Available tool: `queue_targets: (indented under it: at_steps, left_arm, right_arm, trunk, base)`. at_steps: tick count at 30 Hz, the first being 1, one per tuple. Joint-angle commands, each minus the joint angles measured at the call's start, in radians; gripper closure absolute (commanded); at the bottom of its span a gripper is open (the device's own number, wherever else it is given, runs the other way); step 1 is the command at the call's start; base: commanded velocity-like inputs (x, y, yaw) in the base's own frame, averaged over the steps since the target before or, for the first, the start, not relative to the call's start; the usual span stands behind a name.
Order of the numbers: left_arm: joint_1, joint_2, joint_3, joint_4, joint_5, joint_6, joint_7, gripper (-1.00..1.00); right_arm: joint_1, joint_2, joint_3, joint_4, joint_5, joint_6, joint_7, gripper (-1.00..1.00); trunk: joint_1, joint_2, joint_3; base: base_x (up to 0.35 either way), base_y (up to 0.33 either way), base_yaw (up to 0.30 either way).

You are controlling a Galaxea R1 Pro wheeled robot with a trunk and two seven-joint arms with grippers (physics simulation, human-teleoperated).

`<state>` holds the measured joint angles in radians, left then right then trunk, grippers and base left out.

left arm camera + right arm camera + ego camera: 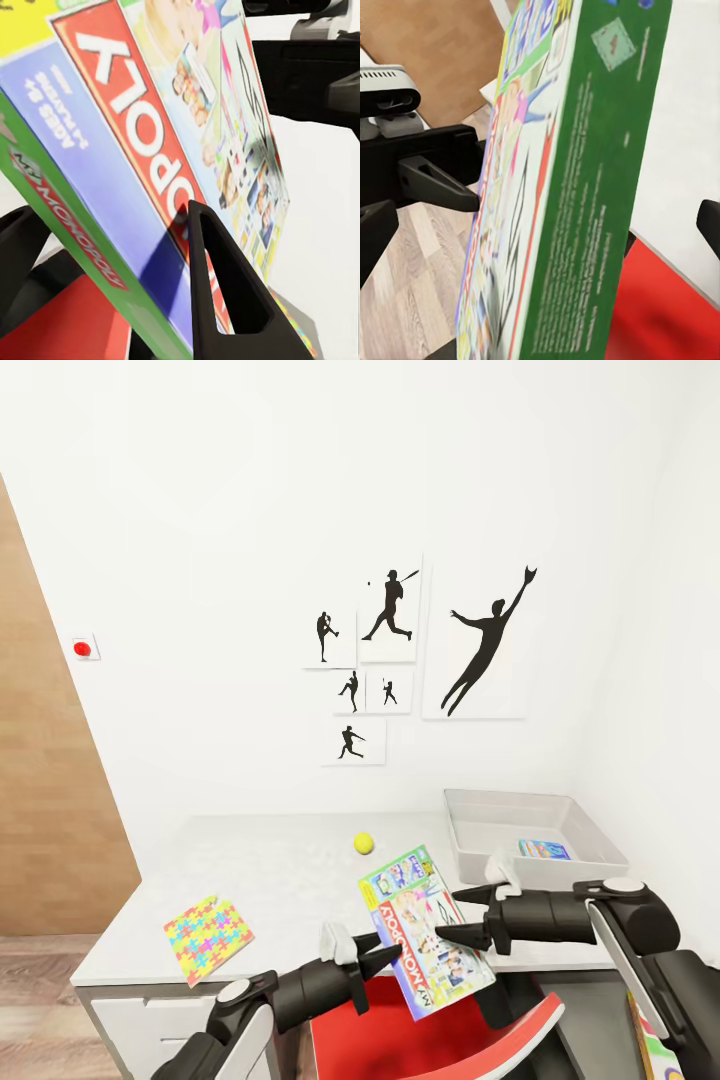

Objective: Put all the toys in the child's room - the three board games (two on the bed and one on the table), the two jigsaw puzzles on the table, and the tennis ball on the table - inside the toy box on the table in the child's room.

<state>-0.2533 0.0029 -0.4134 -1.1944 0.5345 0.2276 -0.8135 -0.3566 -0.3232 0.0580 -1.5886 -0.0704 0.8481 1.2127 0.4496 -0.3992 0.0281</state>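
Left of the toy box [535,830], the left hand pinches the Monopoly board game [425,930] above the worktop [280,880] edge; the right hand's jaws are open around it. Tennis ball [363,844] and jigsaw puzzle [207,938] lie farther left.

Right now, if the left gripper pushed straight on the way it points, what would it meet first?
The Monopoly board game already sits between its jaws, so the left gripper would only press further onto that. Beyond the box, the right gripper looks next in line, though depth is hard to judge.

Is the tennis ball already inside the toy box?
No, the tennis ball sits on the table, apart from the toy box.
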Motion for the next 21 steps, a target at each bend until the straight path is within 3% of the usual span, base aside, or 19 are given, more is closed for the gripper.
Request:
queue_targets:
  at_steps: [1, 21]
  left_arm:
    - [0.0, 0.0, -0.001, 0.0, 0.01, 0.01, -0.001, 1.0]
    - [-0.001, -0.006, -0.003, 0.002, 0.01, 0.028, -0.001, 1.0]
  right_arm:
    - [0.0, -0.001, 0.001, 0.0, -0.007, 0.009, -0.003, -1.0]
    - [0.004, 0.007, 0.009, -0.001, -0.005, -0.007, -0.007, -1.0]
  trunk:
    - [0.0, -0.001, 0.0]
    - [0.0, -0.001, 0.0]
  base:
    - [0.0, 0.0, 0.0]
    - [0.0, 0.0, 0.0]
